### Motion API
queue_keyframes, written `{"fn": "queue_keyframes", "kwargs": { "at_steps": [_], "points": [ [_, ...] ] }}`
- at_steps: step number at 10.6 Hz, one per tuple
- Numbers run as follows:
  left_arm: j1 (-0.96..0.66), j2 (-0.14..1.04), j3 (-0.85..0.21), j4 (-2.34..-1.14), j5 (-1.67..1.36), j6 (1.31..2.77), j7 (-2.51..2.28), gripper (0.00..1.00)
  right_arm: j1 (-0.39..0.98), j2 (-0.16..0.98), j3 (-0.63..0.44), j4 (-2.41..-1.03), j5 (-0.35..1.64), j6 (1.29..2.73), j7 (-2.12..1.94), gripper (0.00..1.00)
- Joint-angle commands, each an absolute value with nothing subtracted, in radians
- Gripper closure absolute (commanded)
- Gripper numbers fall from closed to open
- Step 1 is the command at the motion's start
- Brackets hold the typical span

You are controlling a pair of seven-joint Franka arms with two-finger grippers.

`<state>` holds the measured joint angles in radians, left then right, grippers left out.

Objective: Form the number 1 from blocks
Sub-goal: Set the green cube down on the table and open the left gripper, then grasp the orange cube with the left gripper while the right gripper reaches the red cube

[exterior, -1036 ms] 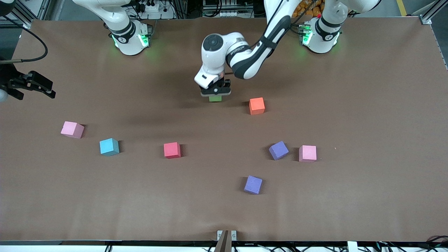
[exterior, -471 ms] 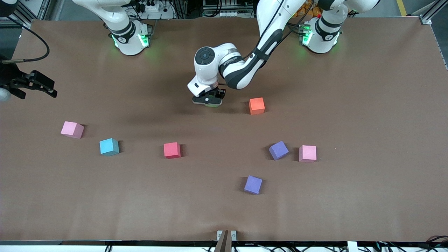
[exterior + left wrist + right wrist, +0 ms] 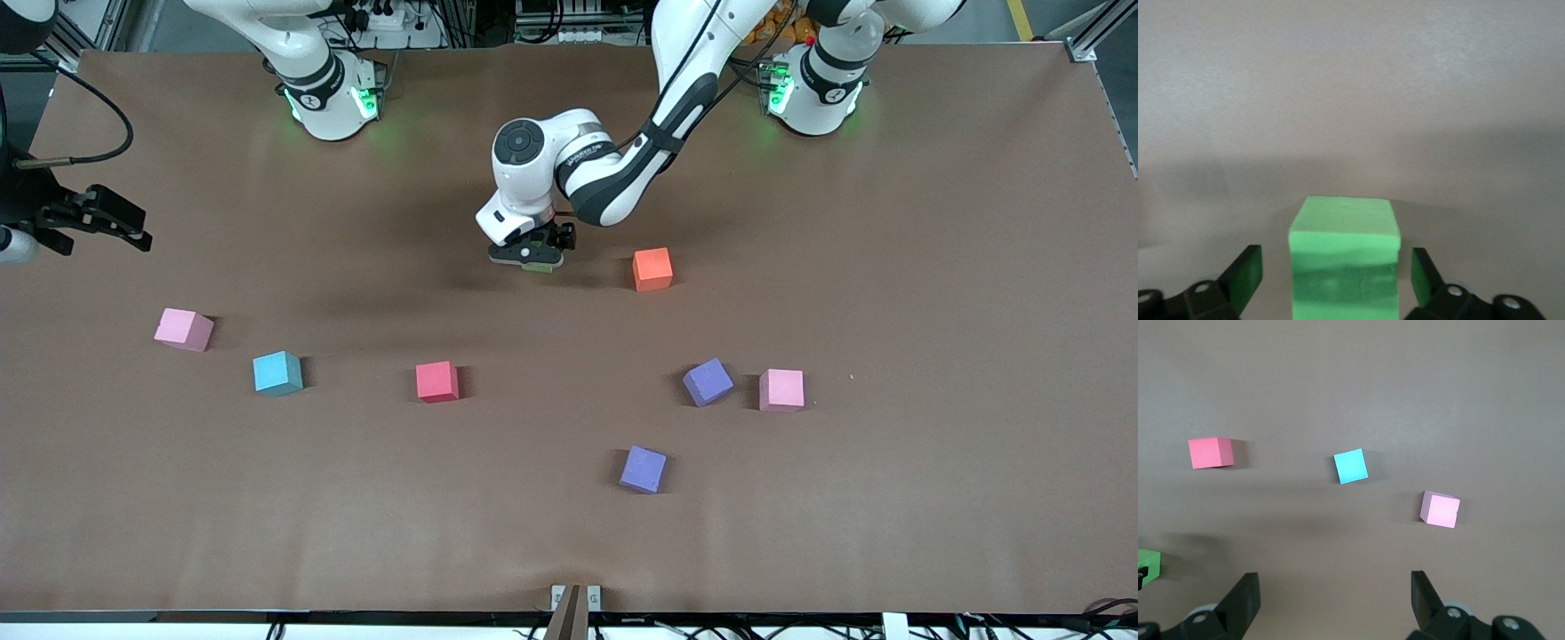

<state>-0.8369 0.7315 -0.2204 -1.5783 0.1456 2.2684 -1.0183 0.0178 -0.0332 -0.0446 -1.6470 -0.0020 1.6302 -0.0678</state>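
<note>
My left gripper (image 3: 526, 258) is down at the table around the green block (image 3: 1343, 250), which stands between its open fingers (image 3: 1248, 270) with a gap on each side. In the front view only a green sliver (image 3: 540, 268) shows under the hand. The orange block (image 3: 653, 268) lies beside it toward the left arm's end. Nearer the front camera lie a pink block (image 3: 183, 329), the light blue block (image 3: 276, 372), the red block (image 3: 436, 381), two purple blocks (image 3: 708, 381) (image 3: 643, 468) and a second pink block (image 3: 781, 389). My right gripper (image 3: 133, 229) waits open and empty in the air at the right arm's end.
The brown table cover (image 3: 933, 267) is bare apart from the blocks. The right wrist view looks down on the red block (image 3: 1211, 452), the light blue block (image 3: 1351, 466), a pink block (image 3: 1440, 509) and an edge of the green block (image 3: 1148, 563).
The left gripper set the green block down and hides most of it in the front view. It is still opening. The right gripper drifted slightly.
</note>
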Motion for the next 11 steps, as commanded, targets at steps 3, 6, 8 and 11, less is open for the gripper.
{"fn": "queue_keyframes", "kwargs": {
  "at_steps": [3, 6, 8, 11],
  "points": [
    [-0.679, 0.596, -0.236, -1.630, 0.149, 2.118, -1.074, 0.00, 0.020, -0.049, -0.041, -1.637, 0.017, 1.643, -0.055, 0.00],
    [-0.577, 0.481, -0.248, -1.779, 0.147, 2.132, -1.036, 0.00, 0.028, -0.005, -0.040, -1.618, 0.017, 1.632, -0.063, 0.00],
    [-0.520, 0.411, -0.281, -1.946, 0.150, 2.253, -1.020, 0.00, 0.044, 0.018, -0.040, -1.618, 0.017, 1.631, -0.060, 0.00],
    [-0.505, 0.367, -0.279, -2.097, 0.152, 2.376, -1.020, 0.00, 0.080, 0.040, -0.038, -1.620, 0.020, 1.631, -0.052, 0.00]
  ]
}}
